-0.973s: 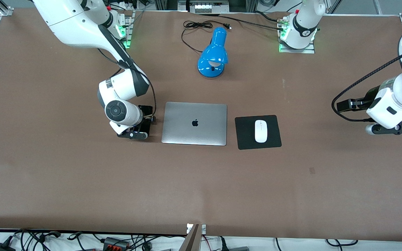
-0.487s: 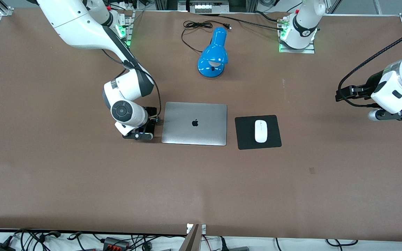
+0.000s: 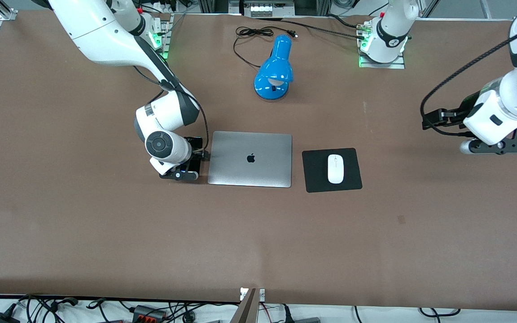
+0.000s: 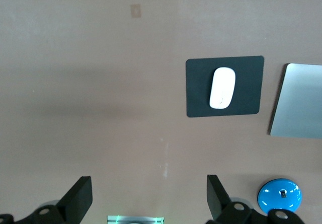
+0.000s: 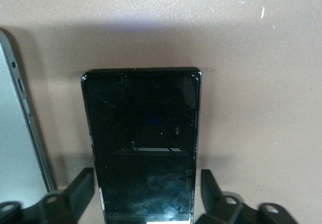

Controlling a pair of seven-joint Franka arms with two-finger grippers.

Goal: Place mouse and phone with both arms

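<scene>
Beside the laptop, right tool stands open astride the phone, just set down; next, lift clear. Left tool waits open, mouse already on mouse pad.

The mouse is sitting flat on the black mouse pad, small, white and oval, with its long axis pointing toward the front camera. In the left wrist view the mouse is lying roughly mid-pad. The phone is showing up in the right wrist view as a slim, glossy black slab, screen up, lying just beside the laptop, lengthwise along its edge.
</scene>
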